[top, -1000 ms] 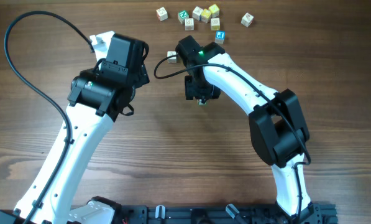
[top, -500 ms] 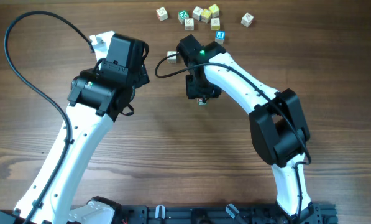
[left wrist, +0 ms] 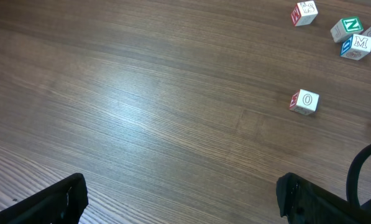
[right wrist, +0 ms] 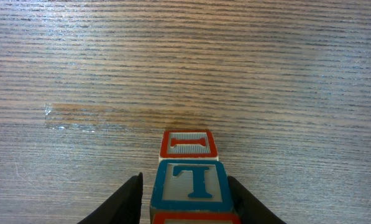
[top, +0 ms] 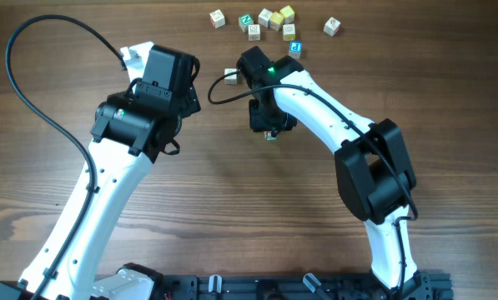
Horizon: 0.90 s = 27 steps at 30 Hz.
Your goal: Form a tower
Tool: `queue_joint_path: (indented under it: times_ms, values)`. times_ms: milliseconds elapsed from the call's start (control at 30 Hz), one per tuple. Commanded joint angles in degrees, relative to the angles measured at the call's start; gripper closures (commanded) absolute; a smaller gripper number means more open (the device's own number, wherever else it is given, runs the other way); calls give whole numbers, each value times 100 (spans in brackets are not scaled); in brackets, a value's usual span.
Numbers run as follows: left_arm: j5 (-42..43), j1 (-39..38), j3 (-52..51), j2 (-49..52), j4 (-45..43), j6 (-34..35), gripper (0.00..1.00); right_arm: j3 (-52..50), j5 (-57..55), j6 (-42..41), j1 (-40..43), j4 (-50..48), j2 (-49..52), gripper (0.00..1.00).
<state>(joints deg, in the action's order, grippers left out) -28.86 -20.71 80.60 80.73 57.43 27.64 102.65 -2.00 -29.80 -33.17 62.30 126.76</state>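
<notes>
Wood-grain tabletop [top: 232,192], dark brown; L gripper [left wrist: 180,190] wide apart, R gripper [right wrist: 185,180] straddles tower [right wrist: 187,149], clamp unclear.

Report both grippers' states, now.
Left gripper: open, empty.
Right gripper: straddling the tower; whether it grips cannot be told.

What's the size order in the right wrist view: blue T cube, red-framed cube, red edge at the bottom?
1. blue T cube, nearer the camera
2. red-framed cube
3. red edge, mostly cut off, so unsure
</notes>
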Motion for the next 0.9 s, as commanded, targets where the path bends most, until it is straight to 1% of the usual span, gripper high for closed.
queue_joint_path:
  times_ms: [0,167,267,300,367,433,467,533,667,733,867]
  values:
    - [-15,26,7,-26,-13,-63,0,138,-125,-66,24,-13,-66,58]
    - [-15,26,7,-26,-13,-63,0,138,-125,-81,24,-13,-66,56]
    - [-15,26,7,-26,-13,-63,0,138,-190,-157,24,-9,-66,49]
    - [-15,26,7,-26,-13,-66,0,138,-190,-177,28,-15,-66,44]
    - [-13,26,7,-26,-11,-63,0,138,-188,-177,52,-11,-66,41]
    - [-15,26,7,-26,-13,-63,0,120,-181,-181,107,-11,-66,41]
    - [-15,26,7,-26,-13,-63,0,116,-160,-177,125,-11,-66,38]
    - [-15,26,7,-26,-13,-63,0,118,-90,-166,146,-87,-66,22]
    - [-13,26,7,-26,-13,-63,0,122,269,-101,164,-330,-68,10]
    - [-15,26,7,-26,-13,-63,0,166,321,-15,168,-358,-68,1]
    - [-15,26,7,-26,-13,-63,0,708,337,-9,310,-177,-68,0]
